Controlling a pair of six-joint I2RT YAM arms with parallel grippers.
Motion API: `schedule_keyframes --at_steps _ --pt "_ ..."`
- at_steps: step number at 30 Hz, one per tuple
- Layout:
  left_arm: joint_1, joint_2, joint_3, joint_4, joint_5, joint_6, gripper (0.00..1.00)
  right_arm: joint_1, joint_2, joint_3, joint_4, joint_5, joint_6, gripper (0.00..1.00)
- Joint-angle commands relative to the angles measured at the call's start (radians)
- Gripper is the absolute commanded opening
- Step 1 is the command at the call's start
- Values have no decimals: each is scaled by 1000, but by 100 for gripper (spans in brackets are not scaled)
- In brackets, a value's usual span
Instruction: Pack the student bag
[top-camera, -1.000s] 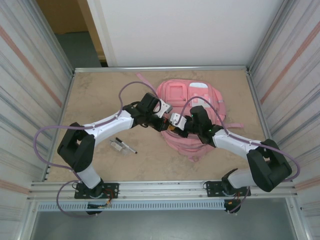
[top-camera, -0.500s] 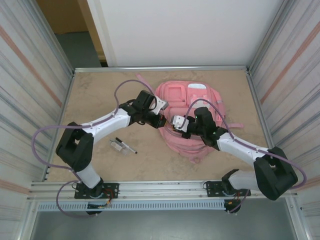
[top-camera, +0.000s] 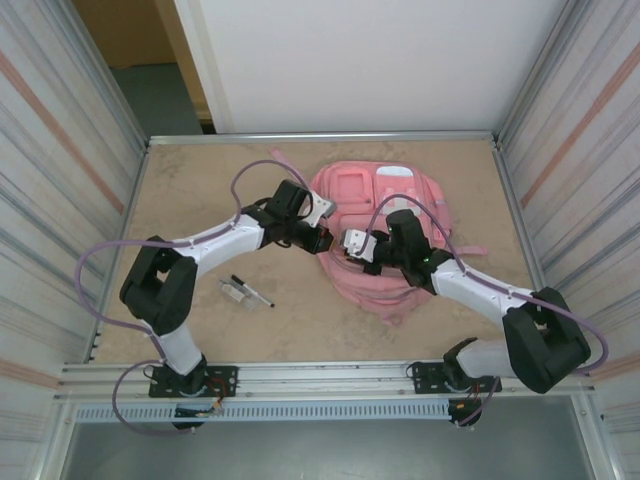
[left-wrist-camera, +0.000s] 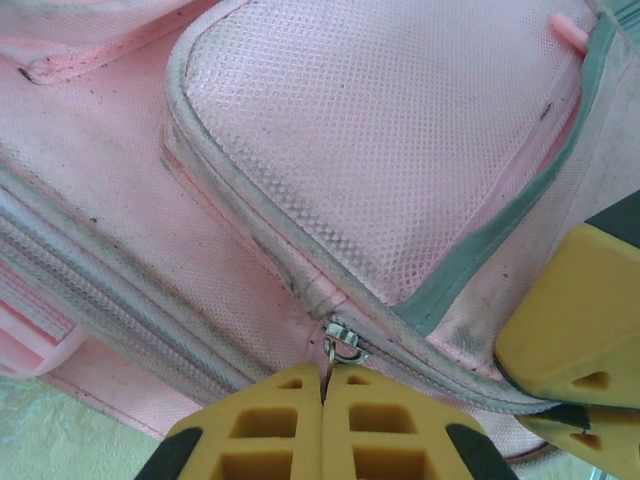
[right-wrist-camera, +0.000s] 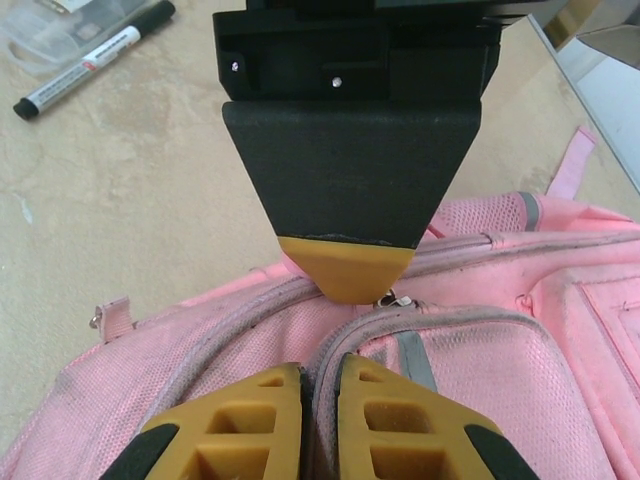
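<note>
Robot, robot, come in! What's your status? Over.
Left pincer shut on zip pull. Right pincer pinching student bag beside it. Marker lies apart on table.

The left arm (top-camera: 215, 243) and right arm (top-camera: 470, 288) were each built of smooth white tubular links between bulky matt-black joint housings, on black bases, and a thin lilac cable (top-camera: 112, 245) looped along each. The left gripper (left-wrist-camera: 322, 400) and right gripper (right-wrist-camera: 310, 400) had ochre-yellow moulded fingers (right-wrist-camera: 395, 430) with triangular recesses and black backs. Small silver screws (right-wrist-camera: 338, 82) dotted the black housing.
</note>
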Motion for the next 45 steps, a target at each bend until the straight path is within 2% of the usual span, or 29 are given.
schedule_keyframes --at_steps 1,2,3,4,5,7,12,13,14,15,16,17,18,20,21,22,23,25,27,29,31,34,37,40,43,45 --pt "121 10 -63 123 -283 -36 0 26 0 62 -70 -162 14 34" --pt "128 3 -75 128 -269 -42 0 26 6 62 -61 -153 40 42" --pt "133 -7 -84 129 -247 -44 0 19 14 56 -34 -172 86 55" --pt "132 -16 -91 130 -217 -36 0 13 22 52 -5 -196 142 92" --pt "132 -27 -99 132 -178 -28 0 11 27 51 27 -214 213 99" --pt "132 -45 -114 145 -122 -39 0 26 -2 30 102 -170 341 99" --pt "132 -112 -175 200 -42 -66 0 51 -175 14 106 230 586 99" --pt "131 -128 -185 205 -37 -64 0 37 -192 21 100 280 674 99" --pt "129 -147 -193 213 -32 -58 0 7 -205 40 50 341 860 99" --pt "127 -166 -199 219 -30 -51 0 -43 -214 71 -37 334 1044 99" --pt "125 -180 -199 220 -30 -43 0 -102 -208 86 -75 240 1136 99" --pt "125 -196 -192 211 -31 -36 0 -159 -189 98 -90 95 1162 99" --pt "123 -211 -183 198 -31 -29 0 -171 -170 127 -145 66 1170 99" --pt "117 -242 -164 163 -40 -17 0 -136 -145 199 -326 189 1178 99" --pt "109 -258 -158 148 -48 -10 6 -122 -131 230 -400 220 1178 99" --pt "102 -272 -153 141 -61 0 18 -107 -117 256 -455 239 1185 99" --pt "89 -282 -146 128 -93 20 35 -90 -104 278 -508 267 1206 99" --pt "66 -291 -120 78 -176 64 48 -55 -101 290 -556 298 1225 99" --pt "56 -288 -91 18 -229 101 50 -20 -116 280 -556 311 1190 99" --pt "59 -287 -81 -5 -293 85 51 7 -132 277 -564 338 1127 99" --pt "82 -293 -78 -11 -317 -35 51 39 -123 303 -586 344 1074 100" --pt "136 -330 -74 -65 -278 -251 52 118 -37 402 -620 261 1013 100" --pt "162 -403 -101 -137 -333 -339 55 194 76 491 -618 204 1013 92" --pt "201 -476 -107 -264 -400 -365 60 262 206 584 -633 130 997 85" --pt "289 -562 -156 -350 -362 -349 66 362 352 702 -672 141 966 82" --pt "354 -618 -208 -368 -329 -316 66 422 441 773 -681 160 962 78"
